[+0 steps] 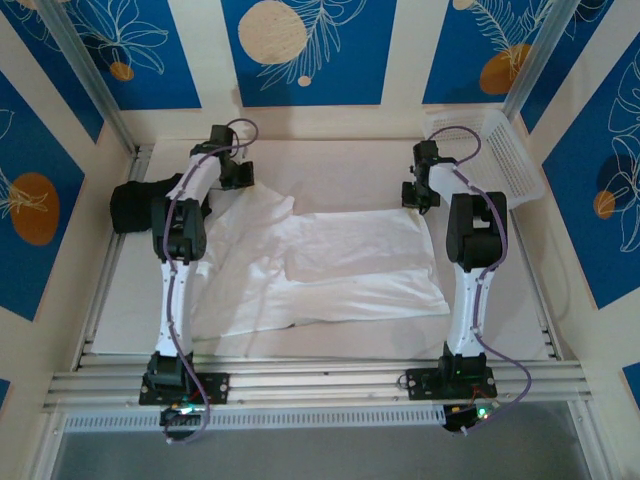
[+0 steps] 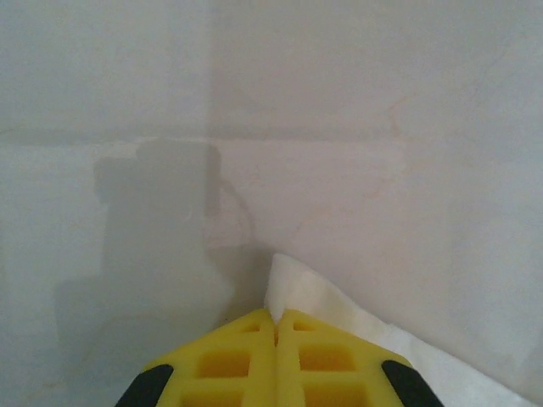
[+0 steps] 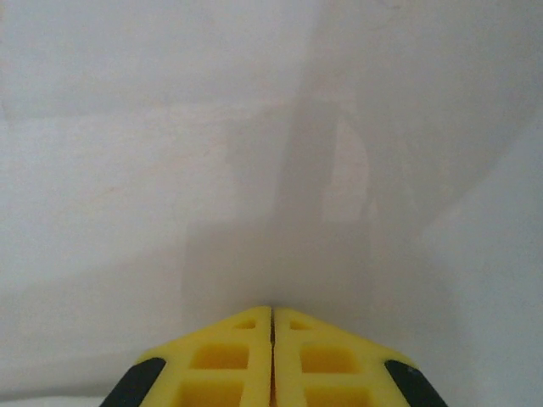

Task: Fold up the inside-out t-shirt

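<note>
While the inside-out t-shirt [image 1: 340,265] is spread mid-frame, a corner pinched by the closed left gripper [image 2: 274,315], cloth seems missed by the closed right gripper [image 3: 271,312], so a lopsided lift is risked.

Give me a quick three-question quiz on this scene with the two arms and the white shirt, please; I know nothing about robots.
1. True or false: the white t-shirt lies neatly folded inside the white basket.
2. What lies near the far left corner of the table? A) a black folded garment B) a red towel C) a blue cup
3. Fill in: the left gripper is ____ on a corner of the t-shirt.
Key: 1 false, it lies spread out on the table; 2 A; 3 shut.
</note>
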### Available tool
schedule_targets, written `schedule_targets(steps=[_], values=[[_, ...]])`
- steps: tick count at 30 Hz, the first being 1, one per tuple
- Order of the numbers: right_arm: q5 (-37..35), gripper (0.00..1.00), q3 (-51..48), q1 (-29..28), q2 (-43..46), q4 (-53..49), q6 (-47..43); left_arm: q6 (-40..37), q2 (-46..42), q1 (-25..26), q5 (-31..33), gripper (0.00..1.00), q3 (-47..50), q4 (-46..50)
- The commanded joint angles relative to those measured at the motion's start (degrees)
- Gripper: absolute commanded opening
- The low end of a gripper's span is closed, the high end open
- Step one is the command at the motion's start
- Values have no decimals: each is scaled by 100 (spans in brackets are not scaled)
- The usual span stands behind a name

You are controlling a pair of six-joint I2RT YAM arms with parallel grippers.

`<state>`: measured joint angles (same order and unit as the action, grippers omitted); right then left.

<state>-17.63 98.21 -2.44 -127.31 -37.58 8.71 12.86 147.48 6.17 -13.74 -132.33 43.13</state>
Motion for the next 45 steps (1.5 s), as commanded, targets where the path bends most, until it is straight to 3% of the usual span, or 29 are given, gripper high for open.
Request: schedule_targets(steps=[1,3,10,16,22,29,37,45], values=[[-176,5,-295,-33,545,212,-212,-112,-486,-33,-44,0,-33,210],[-278,3,-618,-79,882,524,-333,-87,-960,-60,-41,0,429,32],[-466,0,-2263,-152,2273,1905,-803,406,-3599,-126,-170,0,3737,-1804],[-385,0,-3392,-143,3280,2132,-355,1269,-5663,-151,-591,0,6431,-3182],[-418,0,-4255,-49,4108,1619,385,1101,-7445,-149,-217,0,7799,-2499],[-329,0,-4977,88,4961,1112,926,1183,-9192,-143,171,0,8706,-1455],[-295,0,-5423,298,5421,871,1075,1454,-10575,-149,388,0,9292,-203],[-179,4,-5672,371,5453,900,1425,2513,-11154,-51,75,0,9878,101]])
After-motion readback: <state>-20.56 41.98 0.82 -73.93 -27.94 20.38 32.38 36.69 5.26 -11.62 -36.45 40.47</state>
